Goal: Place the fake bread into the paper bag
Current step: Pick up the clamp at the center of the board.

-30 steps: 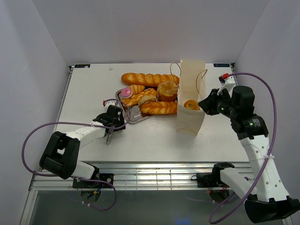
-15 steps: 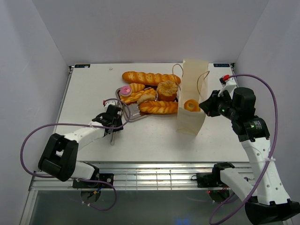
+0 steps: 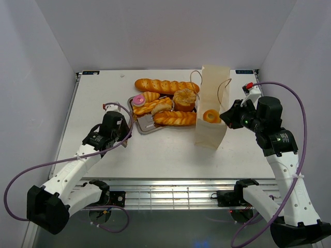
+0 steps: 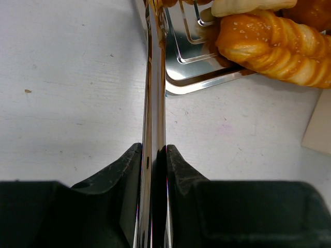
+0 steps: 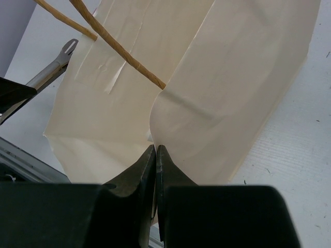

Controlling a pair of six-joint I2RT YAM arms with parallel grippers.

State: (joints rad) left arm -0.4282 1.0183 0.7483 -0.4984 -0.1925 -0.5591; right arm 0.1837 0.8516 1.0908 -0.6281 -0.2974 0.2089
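Note:
The fake bread lies heaped on a silver tray: a long baguette, a twisted loaf, a round bun and a pink-iced donut. A ring donut sits inside the paper bag, which stands upright to the right of the tray. My left gripper is shut on metal tongs, whose tips reach the tray's corner beside the twisted loaf. My right gripper is shut on the paper bag's rim and holds its mouth apart.
The bag's string handles loop above its mouth. White walls close in the table on the left, back and right. The table's left end and the strip in front of the tray hold nothing but my left arm and the tongs.
My left gripper has shut on the tongs, and its arm has risen. The bag shifted slightly at first. The right arm holds still.

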